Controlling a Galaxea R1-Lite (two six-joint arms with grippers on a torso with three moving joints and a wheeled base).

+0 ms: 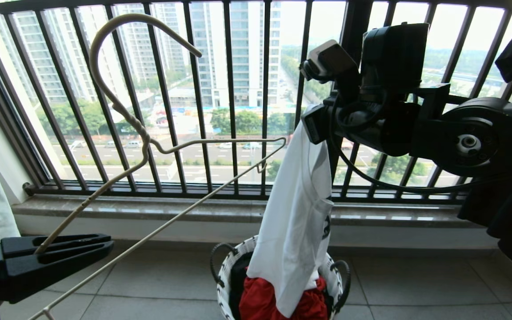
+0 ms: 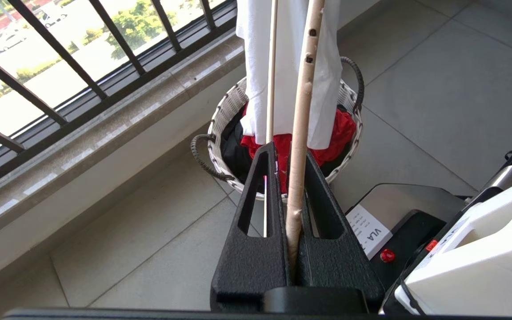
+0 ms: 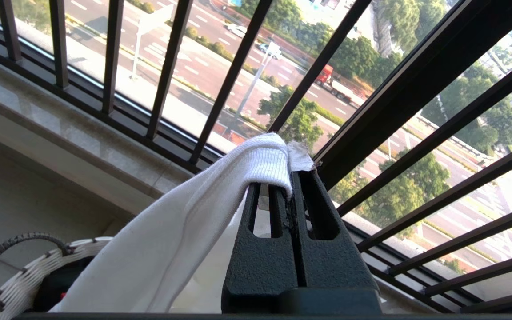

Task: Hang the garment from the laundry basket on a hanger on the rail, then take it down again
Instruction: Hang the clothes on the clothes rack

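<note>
Low at the head view's left edge: left gripper (image 1: pixel 105 244), matte black pebbled fingers clamped on one sloping arm of the hanger (image 1: pixel 149 142). Thin cream wire, twisted neck, big open hook rising free in front of the black balcony railing (image 1: pixel 234 89); lower bar slanting down past the frame's bottom corner. Up at the right: right gripper (image 3: pixel 289 178), fingers pinched tight on the ribbed collar of the garment (image 1: pixel 296 213). Soft white cotton hanging in one long limp fold, a sliver of dark print on its right edge, hem down in the laundry basket (image 1: pixel 227 271). Round woven basket, white with black, loop handles at both sides, red cloth (image 1: pixel 265 298) and something black bunched inside. Open air between hanger tip and shirt. Bare grey floor tiles (image 1: pixel 416 284) around the basket; stone sill (image 1: pixel 149 209) along the railing's foot.
</note>
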